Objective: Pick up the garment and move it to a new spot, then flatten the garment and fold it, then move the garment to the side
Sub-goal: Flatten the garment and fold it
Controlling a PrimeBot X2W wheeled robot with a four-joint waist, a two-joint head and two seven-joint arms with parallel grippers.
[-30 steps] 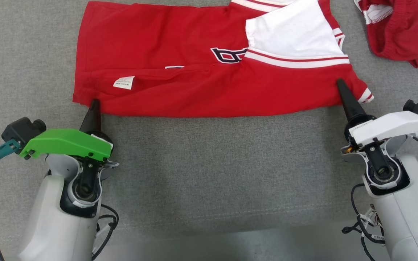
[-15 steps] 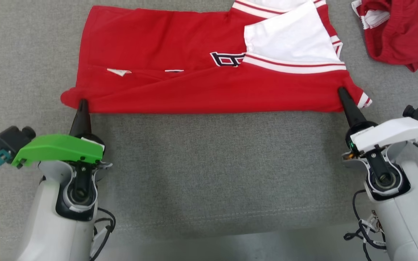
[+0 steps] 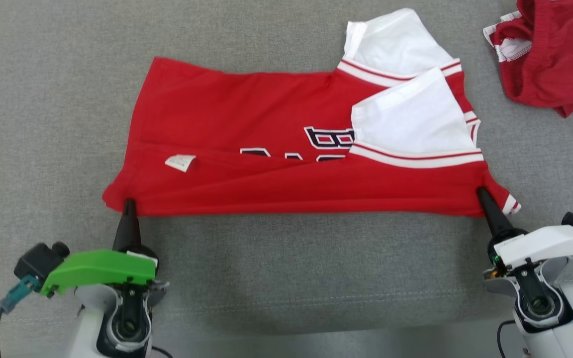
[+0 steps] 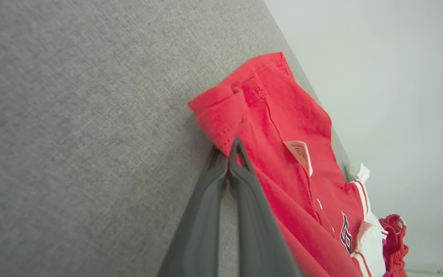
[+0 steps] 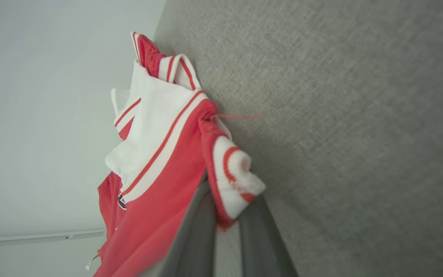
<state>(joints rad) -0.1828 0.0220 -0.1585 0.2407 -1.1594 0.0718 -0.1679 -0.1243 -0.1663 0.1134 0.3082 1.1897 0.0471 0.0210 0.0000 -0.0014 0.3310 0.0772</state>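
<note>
Folded red shirt [image 3: 246,119] lay lengthwise across the middle of the grey worktop [image 3: 286,268], with its white sleeves [image 3: 406,119] stacked at the right end and a small label [image 3: 181,162] showing near the left end. Its near left hem corner was pinched in the left hand [image 3: 128,204], fingers pressed together on the cloth. The right hand [image 3: 480,191] pinched the near right corner beside the striped cuff [image 3: 511,205], and the near edge ran straight between them. A second red garment [image 3: 540,64] sat bunched at the far right, apart from the shirt.
</note>
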